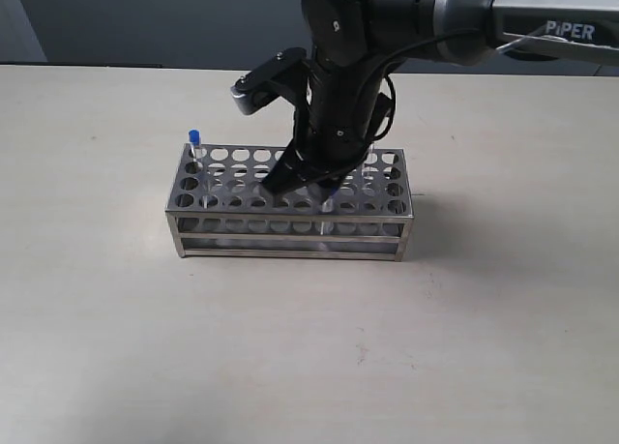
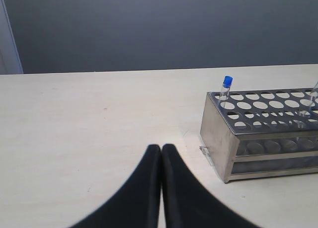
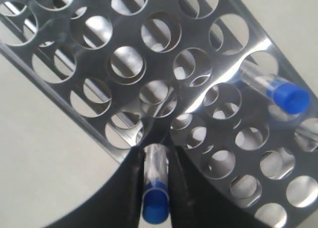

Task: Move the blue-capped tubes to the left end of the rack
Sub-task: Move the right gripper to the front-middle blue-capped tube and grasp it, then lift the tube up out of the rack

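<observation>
grey perforated rack [image 1: 290, 233]; blue-capped tube [image 1: 194, 142] upright at left end, second tube [image 3: 155, 188] mid-rack.

So the table [image 1: 290, 367] is a pale cream, matte top, pretty plain. Sitting straight on it is the grey metal rack [image 1: 242, 233], flat on its base, with one long side facing the exterior camera. Tabletop shows on every side of the rack, most of it in front. A couple of tiny dark specks [image 1: 365, 348] mark the surface in front of the rack, toward its right end.
</observation>
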### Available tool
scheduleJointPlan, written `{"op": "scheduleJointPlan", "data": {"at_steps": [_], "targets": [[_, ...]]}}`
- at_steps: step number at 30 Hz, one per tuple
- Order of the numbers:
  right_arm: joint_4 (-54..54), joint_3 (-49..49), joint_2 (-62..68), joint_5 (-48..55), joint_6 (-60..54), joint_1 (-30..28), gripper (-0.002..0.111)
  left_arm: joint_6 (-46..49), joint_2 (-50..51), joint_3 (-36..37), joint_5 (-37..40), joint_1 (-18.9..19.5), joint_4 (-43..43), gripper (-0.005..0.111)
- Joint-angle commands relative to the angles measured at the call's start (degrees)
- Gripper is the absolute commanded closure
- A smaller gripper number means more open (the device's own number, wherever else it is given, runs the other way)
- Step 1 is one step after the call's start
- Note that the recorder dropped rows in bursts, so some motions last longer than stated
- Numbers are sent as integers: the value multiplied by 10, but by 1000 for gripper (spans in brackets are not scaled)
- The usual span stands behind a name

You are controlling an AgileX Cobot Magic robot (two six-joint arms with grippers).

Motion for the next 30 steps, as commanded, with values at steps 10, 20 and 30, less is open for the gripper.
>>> {"op": "scheduleJointPlan", "data": {"at_steps": [10,20,30], "targets": [[-9,-7,-80,13,0,-1,109,0,2,-3,-3,-6,1,106],[-11,-13,-121,0,0,-1,109,0,2,-3,-3,-6,1,106],[20,-59,-112,-56,-48,-1,109,0,2,-3,-3,-6,1,106]]}}
